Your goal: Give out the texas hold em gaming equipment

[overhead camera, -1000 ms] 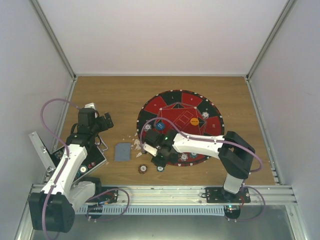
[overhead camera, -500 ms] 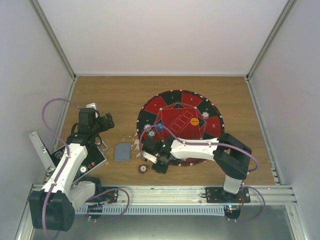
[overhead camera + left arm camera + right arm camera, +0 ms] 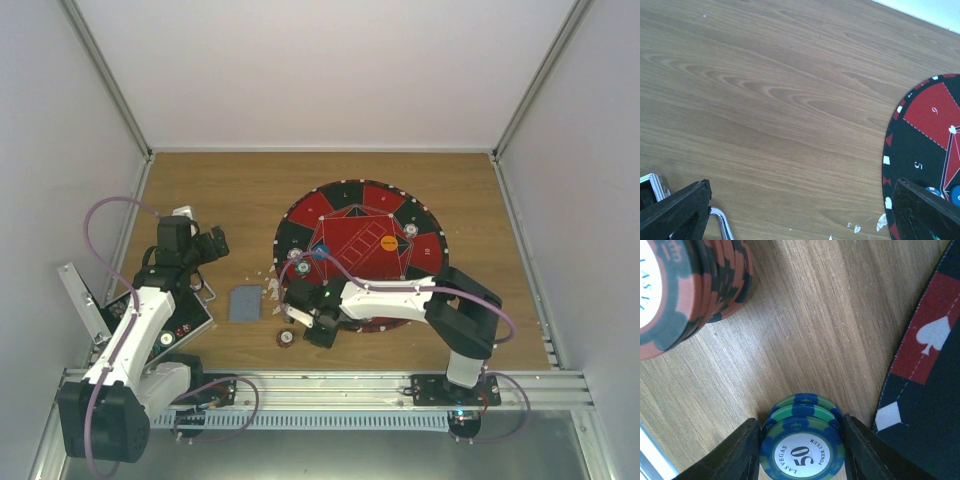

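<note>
A wooden table [image 3: 220, 190] fills the top view, and I reach over it with two arms from its near edge. The largest thing on it is a round red-and-black mat [image 3: 385, 245], right of centre, marked with numbered segments. At the far left, partly under my left arm, lies an open black case [image 3: 190, 318] with a metal-edged lid. Between case and mat sits a small pile of grey-blue-backed playing cards [image 3: 243, 303], flat on the wood. My right claw [image 3: 318, 325] is down at the near-left rim of the mat. Its wrist camera shows it clenched on a green-and-blue chip stack [image 3: 802, 450], one finger [image 3: 747, 455] pressed to each side. The top chip reads "Las Vegas 50 Poker Club", and the stack rests on bare wood just beside the mat's edge [image 3: 925, 390]. A taller red chip stack [image 3: 685, 285] with black-flecked rims stands near it on the wood, apart from my fingers; from above it lies just left of the claw [image 3: 286, 338]. My left claw [image 3: 800, 200] hangs released above bare wood beyond the case, its fingers wide apart with nothing between them. On the mat lie an orange disc [image 3: 389, 242] and a blue disc [image 3: 322, 252]. A few white scraps [image 3: 272, 290] are scattered between the cards and the mat.
</note>
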`<state>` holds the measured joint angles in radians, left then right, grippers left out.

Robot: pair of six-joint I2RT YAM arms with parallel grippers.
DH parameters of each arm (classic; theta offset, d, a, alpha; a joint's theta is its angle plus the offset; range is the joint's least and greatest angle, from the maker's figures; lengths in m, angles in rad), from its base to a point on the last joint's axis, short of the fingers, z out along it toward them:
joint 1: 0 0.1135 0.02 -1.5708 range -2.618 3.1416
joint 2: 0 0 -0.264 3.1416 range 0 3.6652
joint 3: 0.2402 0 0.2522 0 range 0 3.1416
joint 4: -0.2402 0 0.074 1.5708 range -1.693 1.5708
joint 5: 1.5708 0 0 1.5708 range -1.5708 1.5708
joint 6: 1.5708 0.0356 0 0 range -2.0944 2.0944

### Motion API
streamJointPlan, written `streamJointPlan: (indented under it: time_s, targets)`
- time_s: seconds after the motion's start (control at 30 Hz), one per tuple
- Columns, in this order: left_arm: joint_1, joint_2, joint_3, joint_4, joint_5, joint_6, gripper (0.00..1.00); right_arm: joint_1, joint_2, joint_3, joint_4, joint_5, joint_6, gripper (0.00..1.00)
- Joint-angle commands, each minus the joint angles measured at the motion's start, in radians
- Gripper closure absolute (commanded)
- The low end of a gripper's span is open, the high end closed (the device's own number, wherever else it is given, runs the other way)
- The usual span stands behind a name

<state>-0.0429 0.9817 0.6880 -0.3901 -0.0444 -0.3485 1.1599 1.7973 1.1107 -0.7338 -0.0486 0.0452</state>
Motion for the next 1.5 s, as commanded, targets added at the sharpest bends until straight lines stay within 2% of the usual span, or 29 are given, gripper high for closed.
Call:
streamJointPlan:
  time_s: [0.0, 0.4, 0.97, 1.07, 1.3, 1.47]
  targets:
    - [0.000, -0.020, -0.001, 0.017, 0.014, 0.000, 0.01, 0.021, 0.008, -0.020, 0.011, 0.021, 0.027, 0.54]
    - [0.000, -0.035, -0.008, 0.014, 0.023, -0.004, 0.01, 0.029, -0.012, 0.021, -0.015, 0.047, 0.050, 0.44]
    - [0.000, -0.043, -0.012, 0.015, 0.021, -0.007, 0.01, 0.027, -0.054, -0.048, -0.009, 0.020, 0.145, 0.32]
    - [0.000, -0.043, -0.014, 0.016, 0.023, -0.009, 0.01, 0.026, -0.060, -0.070, 0.003, 0.004, 0.152, 0.32]
    - [0.000, -0.041, -0.013, 0.016, 0.023, -0.007, 0.01, 0.025, -0.030, -0.085, 0.049, -0.016, 0.150, 0.43]
    - [0.000, -0.040, -0.014, 0.017, 0.024, -0.007, 0.01, 0.026, -0.008, -0.073, 0.059, -0.008, 0.133, 0.46]
